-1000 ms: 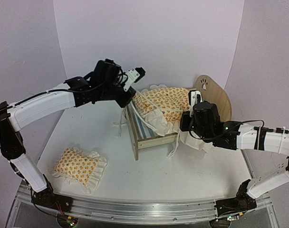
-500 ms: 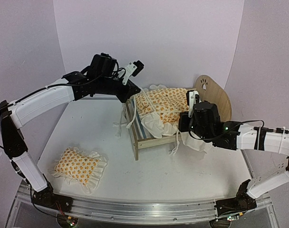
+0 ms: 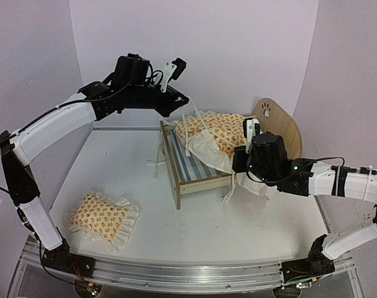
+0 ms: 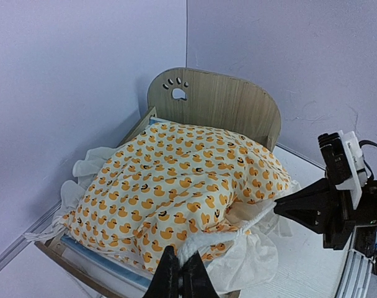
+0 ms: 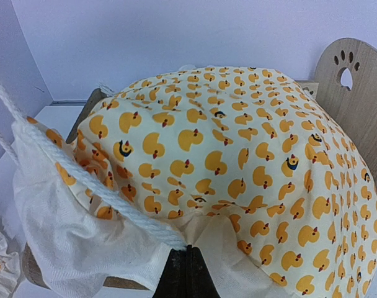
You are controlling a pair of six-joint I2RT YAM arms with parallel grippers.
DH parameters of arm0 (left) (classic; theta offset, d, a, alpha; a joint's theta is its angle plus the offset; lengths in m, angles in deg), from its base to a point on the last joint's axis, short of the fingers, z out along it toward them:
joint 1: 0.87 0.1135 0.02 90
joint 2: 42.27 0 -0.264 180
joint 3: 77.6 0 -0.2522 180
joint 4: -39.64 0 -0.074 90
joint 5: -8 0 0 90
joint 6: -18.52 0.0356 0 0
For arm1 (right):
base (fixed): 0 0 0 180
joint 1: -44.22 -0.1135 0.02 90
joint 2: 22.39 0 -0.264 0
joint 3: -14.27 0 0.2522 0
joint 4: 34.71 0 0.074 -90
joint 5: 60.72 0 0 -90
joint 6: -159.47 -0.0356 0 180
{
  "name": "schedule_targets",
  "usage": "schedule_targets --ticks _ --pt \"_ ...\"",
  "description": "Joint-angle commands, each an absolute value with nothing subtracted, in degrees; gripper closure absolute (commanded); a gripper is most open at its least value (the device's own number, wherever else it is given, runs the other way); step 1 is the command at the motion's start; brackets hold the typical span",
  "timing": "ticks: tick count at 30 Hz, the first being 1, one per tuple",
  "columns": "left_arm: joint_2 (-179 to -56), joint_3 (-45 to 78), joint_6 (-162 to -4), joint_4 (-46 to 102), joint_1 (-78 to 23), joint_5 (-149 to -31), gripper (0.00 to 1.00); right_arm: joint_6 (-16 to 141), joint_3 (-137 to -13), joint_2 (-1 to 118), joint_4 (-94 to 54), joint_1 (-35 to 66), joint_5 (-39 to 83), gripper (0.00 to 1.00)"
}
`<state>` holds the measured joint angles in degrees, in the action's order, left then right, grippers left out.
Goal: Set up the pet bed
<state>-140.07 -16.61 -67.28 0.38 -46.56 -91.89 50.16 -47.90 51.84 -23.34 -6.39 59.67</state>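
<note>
The left gripper (image 4: 179,273) is pinched tight on the white corded edge of the duck-print blanket (image 4: 176,180), and the right gripper (image 5: 187,264) is likewise closed on a white tie cord. The pet bed (image 3: 198,182) sits mid-table, the blanket bunched over its headboard end. A matching pillow (image 3: 103,214) lies well apart, near the left arm's base. Since a second ago the left arm has risen, baring more of the striped mattress (image 3: 190,164).
</note>
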Motion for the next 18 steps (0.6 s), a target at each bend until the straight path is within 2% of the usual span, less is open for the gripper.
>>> schedule_targets --ticks 1,18 --pt "-140.4 -17.6 -68.3 2.2 -46.3 -94.5 1.00 49.6 -48.1 50.8 -25.9 -6.3 59.8 1.00" --pt "-135.9 -2.5 -73.3 3.9 -46.3 -94.2 1.00 49.6 -48.0 51.2 -26.3 -6.3 58.7 1.00"
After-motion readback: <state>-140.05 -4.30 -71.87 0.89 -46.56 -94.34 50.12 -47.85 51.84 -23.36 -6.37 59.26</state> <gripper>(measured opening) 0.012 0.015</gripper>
